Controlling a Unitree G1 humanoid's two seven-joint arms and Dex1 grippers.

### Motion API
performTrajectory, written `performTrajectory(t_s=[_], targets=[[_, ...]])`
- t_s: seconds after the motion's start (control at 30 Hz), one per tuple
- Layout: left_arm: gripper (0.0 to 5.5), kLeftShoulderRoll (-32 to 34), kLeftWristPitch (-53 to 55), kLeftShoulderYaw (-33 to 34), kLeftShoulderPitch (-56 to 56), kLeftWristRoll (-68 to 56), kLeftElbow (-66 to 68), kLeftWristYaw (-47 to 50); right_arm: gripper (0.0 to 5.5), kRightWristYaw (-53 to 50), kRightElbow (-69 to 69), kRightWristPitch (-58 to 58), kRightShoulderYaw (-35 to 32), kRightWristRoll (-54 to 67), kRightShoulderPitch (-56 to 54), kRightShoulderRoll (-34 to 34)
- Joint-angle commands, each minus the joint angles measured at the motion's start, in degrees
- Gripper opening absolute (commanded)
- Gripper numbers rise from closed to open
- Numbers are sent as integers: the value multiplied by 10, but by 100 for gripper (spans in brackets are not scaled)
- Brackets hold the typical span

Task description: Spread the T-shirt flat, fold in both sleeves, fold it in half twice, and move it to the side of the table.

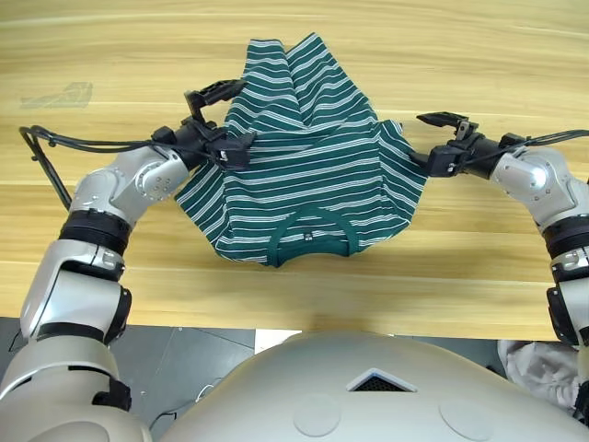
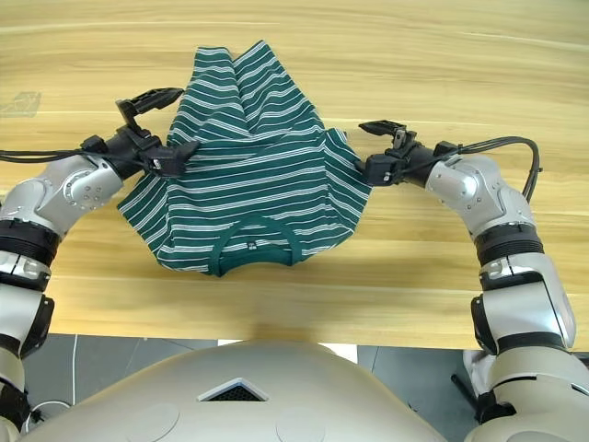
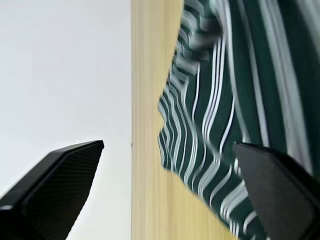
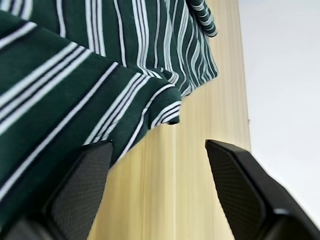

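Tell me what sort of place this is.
Probably a robotics lab or test room rather than a home: a long plain wooden table holds a striped T-shirt, with a grey floor below its near edge.

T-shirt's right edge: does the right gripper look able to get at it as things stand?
Probably yes. The right gripper is open right beside the T-shirt, whose edge lies by one finger, and nothing else on the table stands between them.
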Motion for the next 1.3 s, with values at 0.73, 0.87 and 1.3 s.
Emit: performTrajectory(t_s=[0.73, 0.87, 1.3], targets=[[481, 36, 71, 63, 193, 13, -201, -66, 342, 192, -250, 99, 12, 102, 238, -139], [481, 43, 75, 75, 216, 12, -224, -72, 342, 221, -303, 111, 27, 110, 300, -173], [481, 53, 106, 89, 311, -75, -358, -200, 342, 313, -352, 231, -26, 333, 226, -137]])
